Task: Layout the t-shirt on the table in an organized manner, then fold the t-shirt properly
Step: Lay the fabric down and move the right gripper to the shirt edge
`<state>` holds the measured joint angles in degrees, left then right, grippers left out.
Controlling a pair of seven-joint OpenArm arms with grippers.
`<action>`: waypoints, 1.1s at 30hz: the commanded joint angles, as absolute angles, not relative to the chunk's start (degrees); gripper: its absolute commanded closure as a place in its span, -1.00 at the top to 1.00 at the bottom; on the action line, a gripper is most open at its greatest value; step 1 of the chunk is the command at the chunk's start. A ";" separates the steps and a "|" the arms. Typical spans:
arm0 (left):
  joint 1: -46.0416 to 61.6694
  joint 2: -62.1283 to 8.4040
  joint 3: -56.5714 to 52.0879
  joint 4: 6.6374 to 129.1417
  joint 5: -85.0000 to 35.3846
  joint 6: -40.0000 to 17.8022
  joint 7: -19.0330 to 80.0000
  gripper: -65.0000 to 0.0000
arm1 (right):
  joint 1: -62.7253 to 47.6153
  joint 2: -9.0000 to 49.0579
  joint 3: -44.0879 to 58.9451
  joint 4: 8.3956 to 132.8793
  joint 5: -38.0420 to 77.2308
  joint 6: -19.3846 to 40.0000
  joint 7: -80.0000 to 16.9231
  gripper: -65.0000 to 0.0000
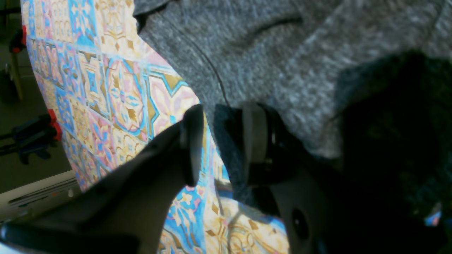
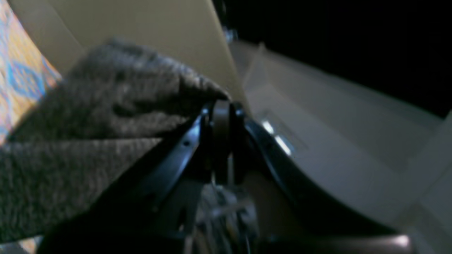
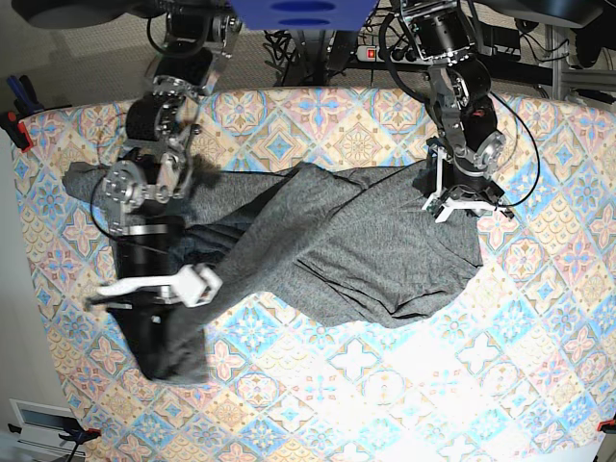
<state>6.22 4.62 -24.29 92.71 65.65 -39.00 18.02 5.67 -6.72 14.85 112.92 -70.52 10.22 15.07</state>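
The t-shirt (image 3: 327, 245) lies twisted & bunched across the table (image 3: 404, 385) – not flat. Right gripper (image 2: 221, 116) is clamped on a fold of it, lifted; left gripper (image 1: 220, 141) has jaws apart, straddling the shirt's edge.

No text, label, brand, number or sign can be read in any view. The t-shirt (image 3: 337, 241) is plain grey, and the bench (image 3: 385, 385) cloth carries only tile patterns, no lettering.
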 commanded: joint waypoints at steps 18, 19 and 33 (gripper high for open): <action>6.46 4.62 -24.40 92.62 66.07 -40.00 19.38 -0.41 | -9.19 -6.99 19.82 111.16 -64.92 8.66 15.96 -1.00; 6.46 4.62 -24.40 92.62 66.07 -40.00 19.38 -0.41 | -9.63 -6.99 20.09 110.55 -64.92 8.66 15.96 -1.00; 6.46 4.62 -24.40 92.70 66.42 -40.00 19.47 -0.41 | -13.41 -6.99 27.03 103.52 -59.21 8.75 15.87 -1.00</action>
<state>6.22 4.62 -24.29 92.66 65.71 -38.96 17.91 -13.96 -7.01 27.11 102.52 -59.86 9.43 14.76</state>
